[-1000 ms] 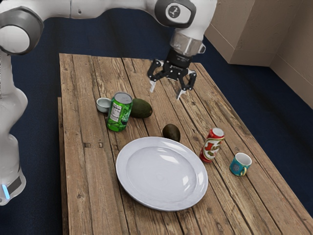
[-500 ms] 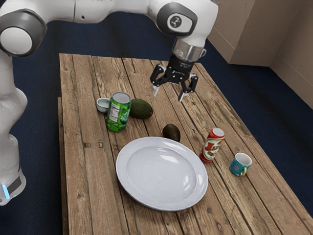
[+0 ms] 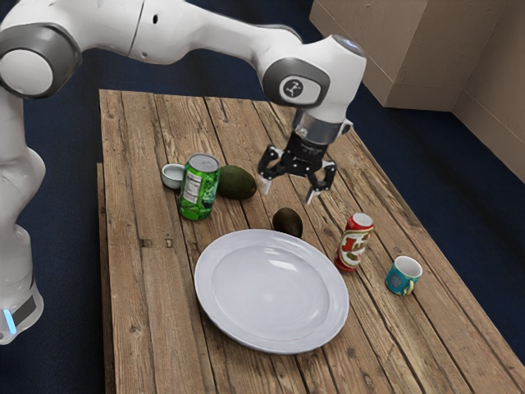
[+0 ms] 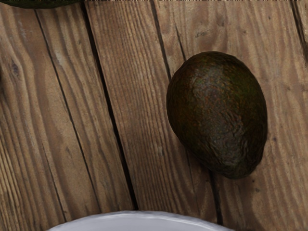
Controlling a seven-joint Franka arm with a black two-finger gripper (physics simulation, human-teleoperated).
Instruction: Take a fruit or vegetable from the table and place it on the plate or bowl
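Two avocados lie on the weathered wooden plank table [image 3: 139, 246]. The smaller dark, egg-shaped avocado [image 3: 287, 222] sits just below the black two-finger gripper [image 3: 289, 191], which hovers with fingers spread wide, gripping nothing and clear of the fruit. Past the fruit from the gripper lies the round white plate [image 3: 271, 295], its rim [image 4: 139, 220] near the avocado [image 4: 216, 113] in the wrist view. The larger dark green avocado [image 3: 237, 181] rests to one side of the gripper, next to a green drinks can [image 3: 199, 187]; a red drinks can [image 3: 354, 242] stands on the other side.

Soft even light — plate [image 3: 271, 291] w/ mild sheen
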